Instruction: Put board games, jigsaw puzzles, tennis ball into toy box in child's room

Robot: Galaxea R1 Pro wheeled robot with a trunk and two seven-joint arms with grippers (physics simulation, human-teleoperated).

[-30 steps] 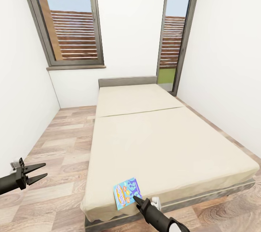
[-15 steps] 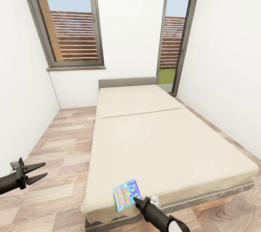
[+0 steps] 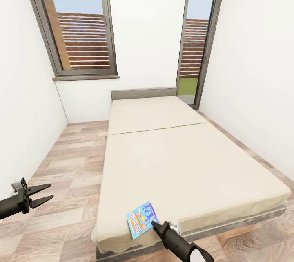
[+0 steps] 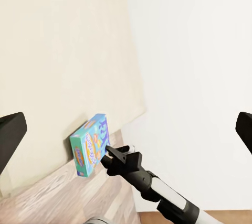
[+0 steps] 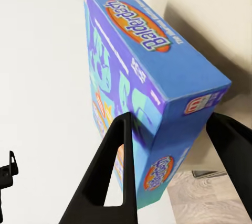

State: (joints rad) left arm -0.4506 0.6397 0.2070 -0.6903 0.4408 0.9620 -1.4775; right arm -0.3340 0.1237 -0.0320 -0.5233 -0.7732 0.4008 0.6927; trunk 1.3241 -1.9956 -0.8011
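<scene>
Blue board game [image 3: 143, 218]: one in sight, held tilted at the foot corner of the bed [image 3: 192, 164], about 6 o'clock from the headboard.
Right end effector [image 3: 155, 225]: at the box's near corner; in the right wrist view its two fingers [image 5: 113, 174] are closed on either side of the box's edge, gripping it.
Left end effector [image 3: 45, 194]: spread and empty, hanging over the wood floor [image 3: 69, 160] at 9 o'clock of the bed, seemingly parked clear.
Windows [image 3: 77, 21]: two.
</scene>
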